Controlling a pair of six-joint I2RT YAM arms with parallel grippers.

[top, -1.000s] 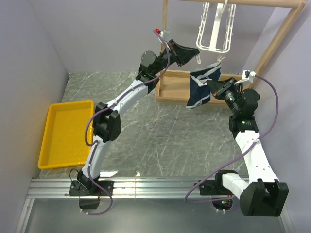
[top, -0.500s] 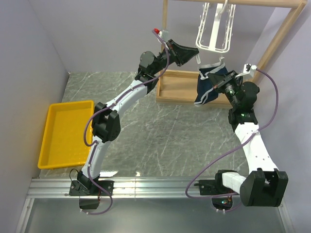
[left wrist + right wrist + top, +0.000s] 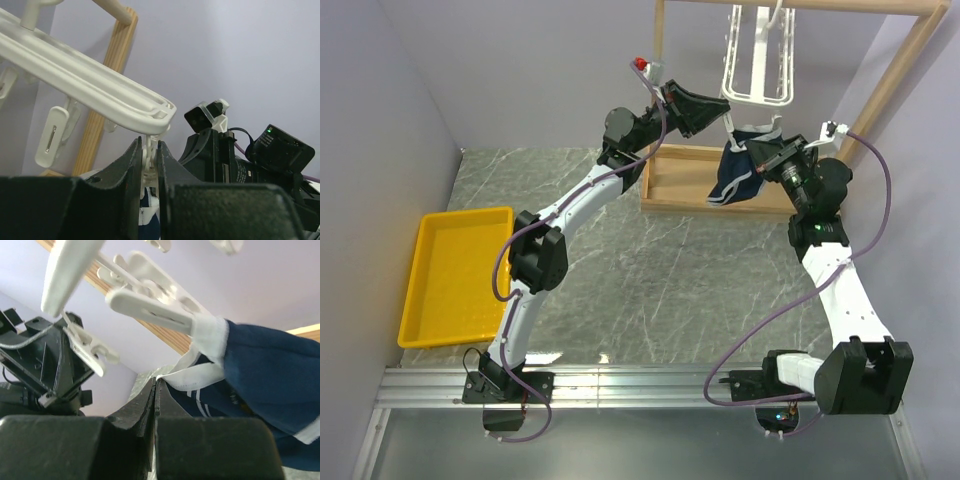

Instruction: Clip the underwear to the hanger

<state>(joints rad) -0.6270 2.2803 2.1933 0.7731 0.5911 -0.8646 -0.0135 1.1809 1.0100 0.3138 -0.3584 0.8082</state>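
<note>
A grey marbled table (image 3: 650, 260) sits between pale lilac walls (image 3: 520, 70). At its far left lies a yellow tray (image 3: 455, 280), well apart from everything else. The left arm (image 3: 575, 205) rises from its base and stretches up and to the right. Its left gripper (image 3: 725, 117) is just under the near corner of the white hanger (image 3: 756, 99). In the left wrist view the two dark fingers (image 3: 127, 170) stand close together, pinching the thin white clip (image 3: 149, 155) that dangles from that corner. A spare clip (image 3: 52, 136) hangs free further along the frame. The hanger hangs by its hook from the top bar of a wooden rack (image 3: 660, 60), above the rack's wooden base box (image 3: 680, 185). Just below and slightly left of the hanger hangs the navy underwear (image 3: 735, 175), raised clear of the table and over the base box. It is bunched and drooping from the right gripper (image 3: 767, 160), which reaches in from the right. The right wrist view shows that gripper closed tight, with the white trim (image 3: 192, 377) running into the slit between its fingers. There a second clip (image 3: 150, 310) meets the folded white waistband (image 3: 210, 335) with its tip. Whether it bites the cloth cannot be told.
</note>
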